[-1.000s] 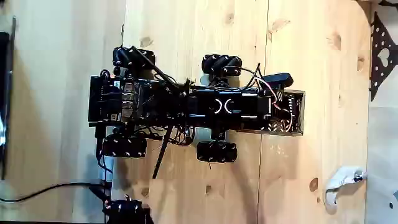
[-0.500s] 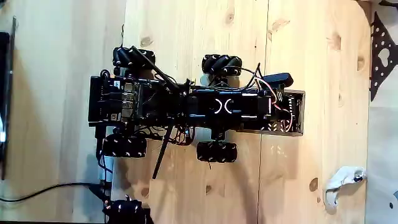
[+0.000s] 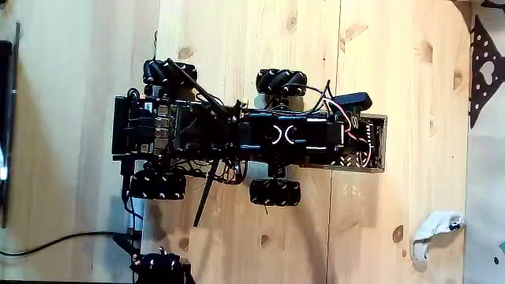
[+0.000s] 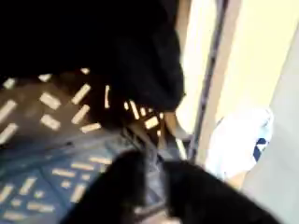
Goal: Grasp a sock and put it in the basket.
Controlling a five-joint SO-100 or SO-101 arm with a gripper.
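white sock lies well apart from the fingers

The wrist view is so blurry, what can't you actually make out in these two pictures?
- Gripper, wrist view: dark blurred shapes, so open or shut cannot be told.
- Basket, fixed view: the arm lies over it, hiding most of its inside.
- Sock, fixed view: small, so its shape is unclear; in the wrist view it is a pale blur.
- Separate black object, fixed view: cut off by the bottom edge.

White sock, black perforated basket, pale knotty wood table.
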